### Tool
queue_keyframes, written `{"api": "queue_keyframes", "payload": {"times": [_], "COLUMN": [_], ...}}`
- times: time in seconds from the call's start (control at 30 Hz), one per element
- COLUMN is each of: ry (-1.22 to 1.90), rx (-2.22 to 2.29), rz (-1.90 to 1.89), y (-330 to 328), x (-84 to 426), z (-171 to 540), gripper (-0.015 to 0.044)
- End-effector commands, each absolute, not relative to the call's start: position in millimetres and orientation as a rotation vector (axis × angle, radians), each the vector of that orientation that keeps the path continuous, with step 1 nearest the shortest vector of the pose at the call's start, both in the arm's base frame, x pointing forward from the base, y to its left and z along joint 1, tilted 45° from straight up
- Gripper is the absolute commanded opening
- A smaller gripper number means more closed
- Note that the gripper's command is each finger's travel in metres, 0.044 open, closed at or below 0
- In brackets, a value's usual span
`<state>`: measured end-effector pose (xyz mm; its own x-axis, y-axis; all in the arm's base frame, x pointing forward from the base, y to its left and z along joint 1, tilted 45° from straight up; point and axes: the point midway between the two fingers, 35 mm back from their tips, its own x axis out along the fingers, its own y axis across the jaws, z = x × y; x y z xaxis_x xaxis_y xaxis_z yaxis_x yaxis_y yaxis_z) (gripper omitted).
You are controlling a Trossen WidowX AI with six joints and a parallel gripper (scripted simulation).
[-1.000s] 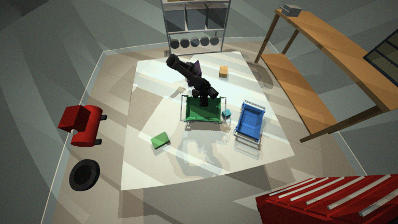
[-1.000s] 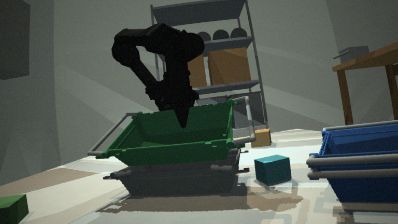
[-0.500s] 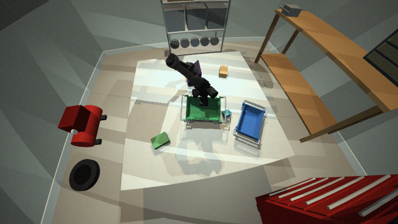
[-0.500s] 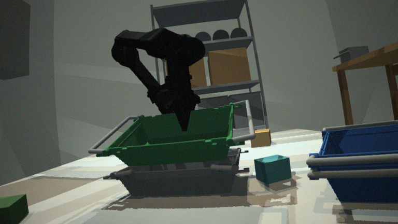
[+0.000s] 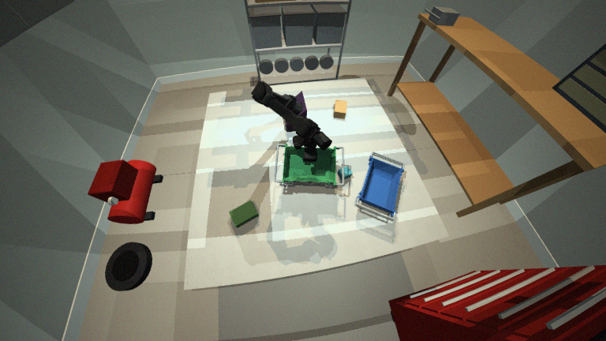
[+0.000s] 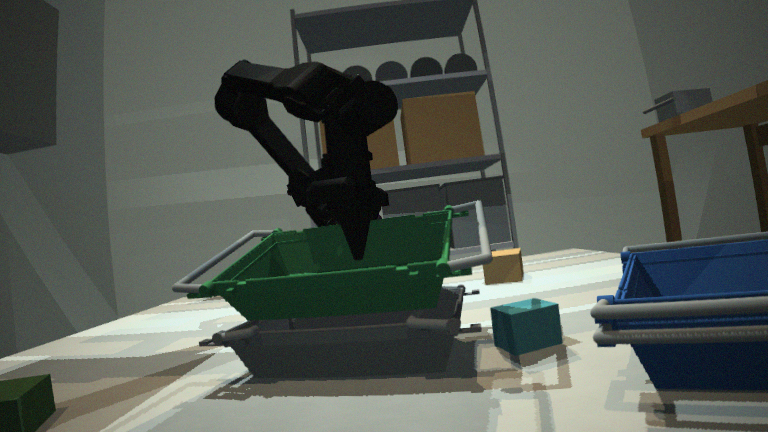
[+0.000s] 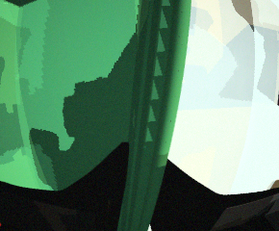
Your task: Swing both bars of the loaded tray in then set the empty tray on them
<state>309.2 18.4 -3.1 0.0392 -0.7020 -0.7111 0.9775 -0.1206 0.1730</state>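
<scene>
The green tray (image 5: 286,170) (image 6: 339,296) (image 7: 174,91) is the empty one, its two wire bars out over its ends. My gripper (image 5: 309,159) (image 6: 357,257) (image 7: 135,149) is shut on the green tray's far long wall, one finger inside and one outside. The grey tray (image 6: 351,355) stands upright right below. Its bars, the left one (image 6: 239,333) and the right one (image 6: 433,325), lie in across its top. The green tray is above the grey one, nearly parallel to it, its underside about at bar height. Whether it touches both bars cannot be told. The load is hidden.
A blue tray (image 5: 362,180) (image 6: 702,360) stands to the right. A teal block (image 5: 346,171) (image 6: 526,328) lies close to the right end of the stacked trays. An orange block (image 5: 340,109) (image 6: 504,266) lies behind, and a dark green block (image 5: 244,213) (image 6: 28,404) at the front left.
</scene>
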Motion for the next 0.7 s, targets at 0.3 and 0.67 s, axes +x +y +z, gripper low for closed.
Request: {"api": "queue_keyframes", "payload": {"times": [0.3,0.67], "ry": [0.469,0.469], "rx": [0.791,0.791], "rz": [-1.532,-1.532], "y": [11,6], "x": [304,301], "z": [-12,-19], "gripper": [0.0,0.0]}}
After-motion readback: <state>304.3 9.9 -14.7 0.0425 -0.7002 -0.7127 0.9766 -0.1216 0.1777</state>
